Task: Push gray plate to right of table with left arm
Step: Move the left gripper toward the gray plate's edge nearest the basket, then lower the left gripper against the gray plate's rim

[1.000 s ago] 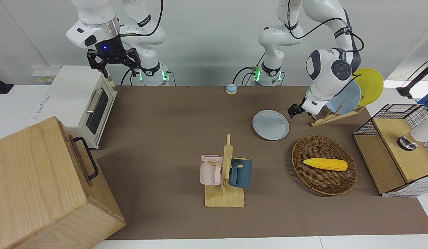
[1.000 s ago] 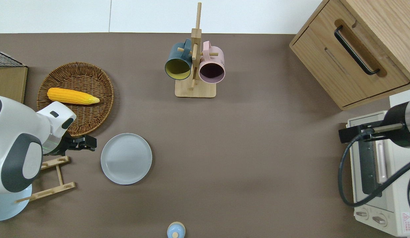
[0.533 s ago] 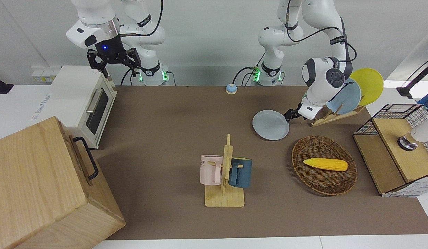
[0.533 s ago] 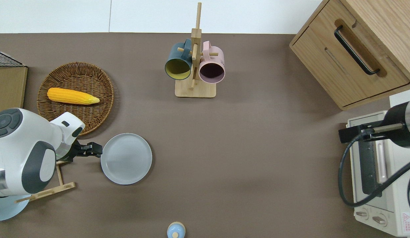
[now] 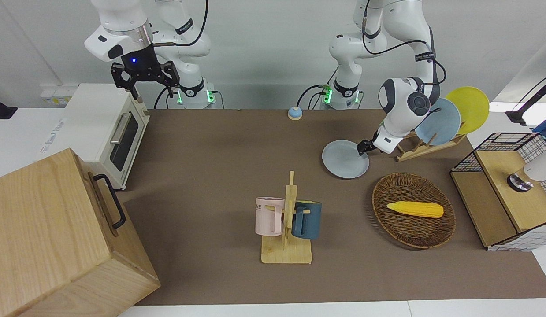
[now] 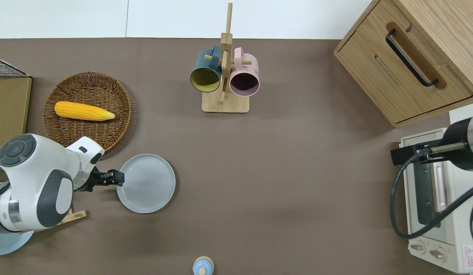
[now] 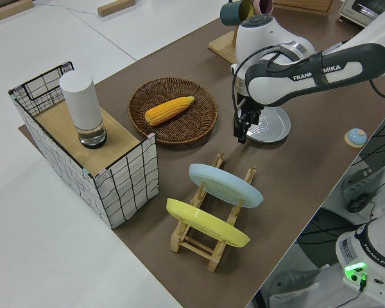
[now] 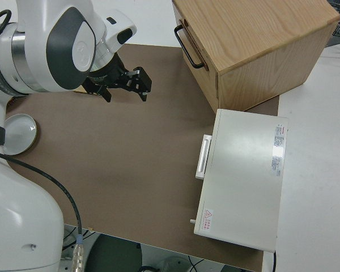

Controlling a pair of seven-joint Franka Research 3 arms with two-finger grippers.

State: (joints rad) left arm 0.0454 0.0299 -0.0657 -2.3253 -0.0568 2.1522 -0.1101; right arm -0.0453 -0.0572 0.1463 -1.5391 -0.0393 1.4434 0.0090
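Front view: the left gripper (image 5: 362, 148) sits low at the edge of the gray plate (image 5: 344, 159), which lies on the table (image 5: 220, 145) between the dish rack (image 5: 425, 147) and the bell (image 5: 295, 113). The right arm is parked.

Overhead view: the left gripper (image 6: 116, 178) meets the gray plate's (image 6: 146, 183) rim; the jaw opening cannot be judged. Contact looks made; the next move is closing the jaws, then a steady level push toward the right arm's end.

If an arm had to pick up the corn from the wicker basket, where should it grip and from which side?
Grip the corn across its thick middle, coming straight down from above. It lies flat on its side in the shallow wicker basket, long axis along the table's length, so the fingers should close across its width. The basket's low rim leaves little room for a sideways approach, and the tapered tip would probably slip.
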